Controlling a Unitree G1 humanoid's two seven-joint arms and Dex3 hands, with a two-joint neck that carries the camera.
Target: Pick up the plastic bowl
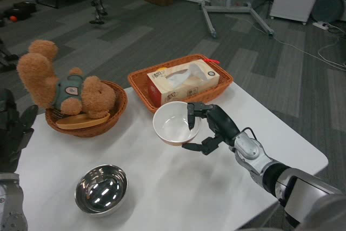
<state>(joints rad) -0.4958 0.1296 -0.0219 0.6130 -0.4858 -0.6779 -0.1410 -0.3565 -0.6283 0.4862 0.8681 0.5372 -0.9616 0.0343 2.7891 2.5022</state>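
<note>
White plastic bowl (175, 124) mid-worktop (162, 187), right robot hand (208, 128) gripping its right rim, left robot hand (13, 131) at far left edge. Steel bowl (101, 189) front-left; round wicker basket (86, 113) with teddy bear (59, 87) back-left. Rectangular wicker tray (181, 79) holding tissue box (184, 81) sits just behind the plastic bowl.

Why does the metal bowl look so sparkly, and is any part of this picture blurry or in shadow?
Head view: the steel bowl mirrors ceiling lights as bright streaks; the plastic bowl, held by the right hand, casts a soft shadow on the table; the left hand, close to the lens, looks dark and slightly soft.
</note>
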